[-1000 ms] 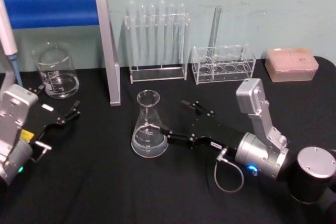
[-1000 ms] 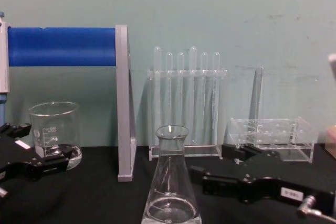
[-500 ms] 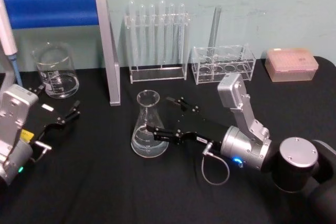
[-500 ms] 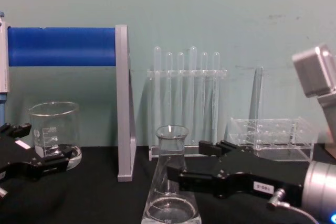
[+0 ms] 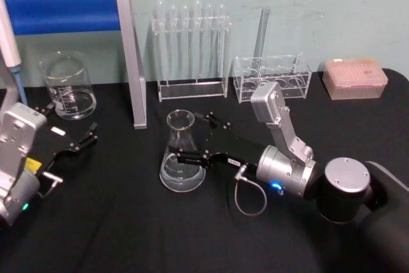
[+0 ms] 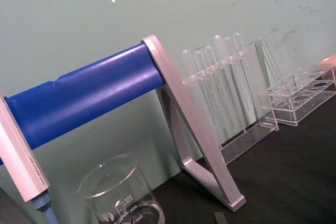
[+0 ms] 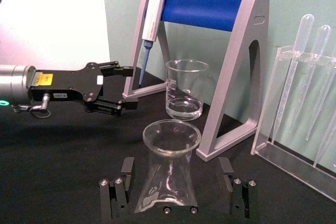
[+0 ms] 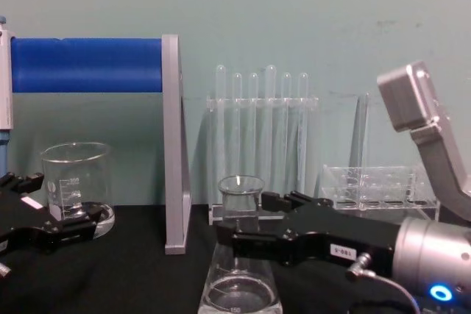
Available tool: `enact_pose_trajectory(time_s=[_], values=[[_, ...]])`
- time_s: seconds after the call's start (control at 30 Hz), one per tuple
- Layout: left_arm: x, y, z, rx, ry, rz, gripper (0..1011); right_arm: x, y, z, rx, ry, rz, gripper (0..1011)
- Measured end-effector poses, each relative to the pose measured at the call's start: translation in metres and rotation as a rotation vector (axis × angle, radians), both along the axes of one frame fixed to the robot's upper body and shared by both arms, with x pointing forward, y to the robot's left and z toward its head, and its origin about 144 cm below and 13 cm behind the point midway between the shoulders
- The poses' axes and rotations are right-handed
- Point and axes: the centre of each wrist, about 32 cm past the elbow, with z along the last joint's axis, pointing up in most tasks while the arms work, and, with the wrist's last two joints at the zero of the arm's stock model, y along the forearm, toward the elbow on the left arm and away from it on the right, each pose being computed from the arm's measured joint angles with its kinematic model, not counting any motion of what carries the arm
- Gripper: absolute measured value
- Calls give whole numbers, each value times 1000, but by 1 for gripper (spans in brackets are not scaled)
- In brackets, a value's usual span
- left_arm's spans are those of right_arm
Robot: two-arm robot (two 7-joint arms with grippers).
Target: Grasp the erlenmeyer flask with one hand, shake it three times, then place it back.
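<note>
The erlenmeyer flask (image 5: 182, 161) stands upright on the black table, clear glass with a little liquid in its base. My right gripper (image 5: 190, 136), black on a silver wrist with a blue light, reaches in from the right. It is open, with one finger on each side of the flask. In the right wrist view the flask (image 7: 169, 174) sits between the two fingers (image 7: 118, 192), with a gap at each side. From the chest, the near finger crosses in front of the flask (image 8: 240, 288). My left gripper (image 5: 71, 121) rests open at the left, near the beaker.
A glass beaker (image 5: 67, 87) stands at the back left under the blue pipette stand (image 5: 131, 62), which holds a pipette (image 5: 9, 43). Behind the flask are a test tube rack (image 5: 192, 49), a lower clear rack (image 5: 271, 78) and a pink tip box (image 5: 354, 78).
My right gripper has slid left toward the flask; its fingers, which were to the right of the flask, now straddle its body. The flask and the left arm have not moved.
</note>
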Motion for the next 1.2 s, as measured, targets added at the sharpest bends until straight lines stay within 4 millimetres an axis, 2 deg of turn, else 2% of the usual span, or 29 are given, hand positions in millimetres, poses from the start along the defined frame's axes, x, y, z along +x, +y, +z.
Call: enact_pose_trajectory(time_s=[0.53, 1.2], values=[[0, 0, 0, 0, 0, 0, 1001, 15, 12, 1, 6, -18, 1, 1000], [0, 0, 0, 0, 0, 0, 1001, 15, 16, 1, 10, -27, 8, 1000]])
